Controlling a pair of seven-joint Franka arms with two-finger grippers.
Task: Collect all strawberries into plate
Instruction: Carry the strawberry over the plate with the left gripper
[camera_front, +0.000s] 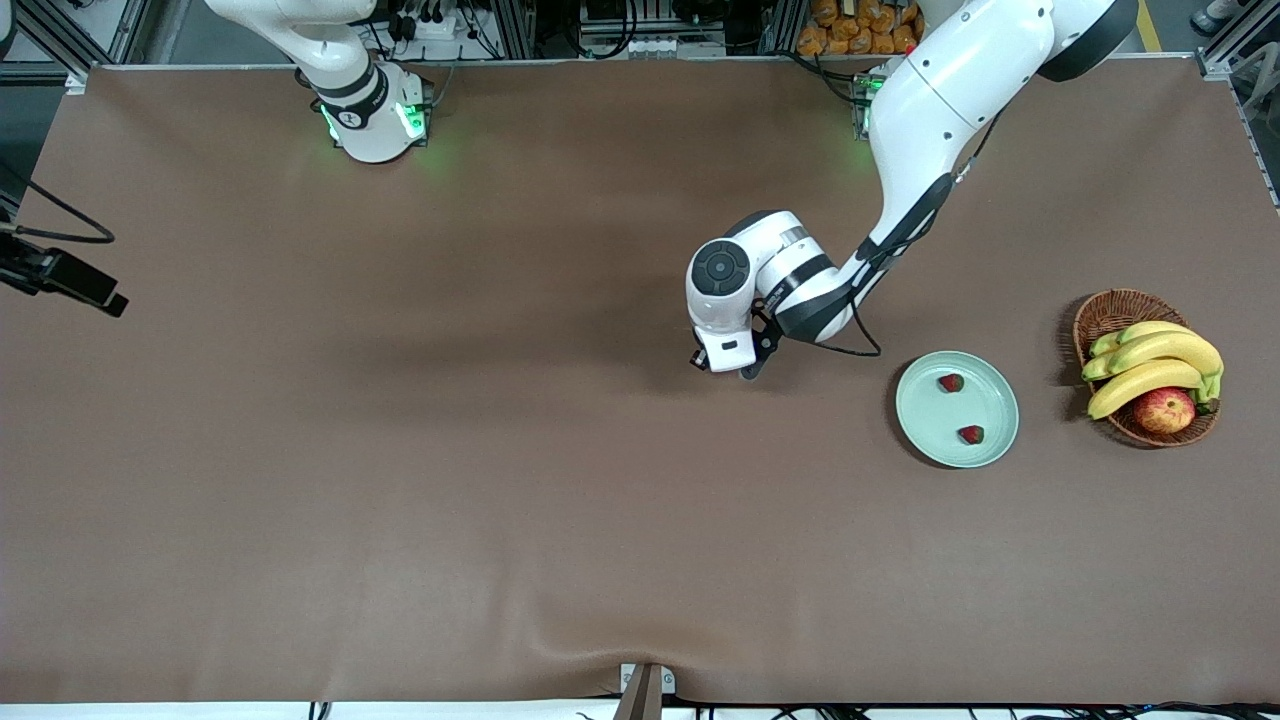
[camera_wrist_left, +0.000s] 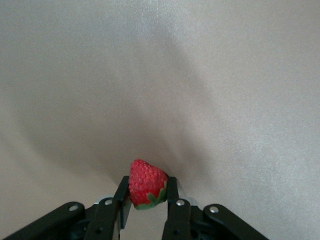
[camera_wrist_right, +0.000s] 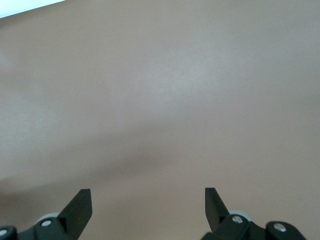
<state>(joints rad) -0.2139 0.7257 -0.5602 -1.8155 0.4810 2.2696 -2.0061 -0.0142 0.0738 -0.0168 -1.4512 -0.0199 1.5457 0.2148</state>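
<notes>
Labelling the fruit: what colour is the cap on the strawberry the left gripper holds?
Green, on the red strawberry; the left wrist view shows it best.

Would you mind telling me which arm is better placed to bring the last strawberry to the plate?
The left. Its hand is already shut on the third strawberry, down by the cloth toward the right arm's end from the plate. The right hand waits open, holding nothing.
</notes>
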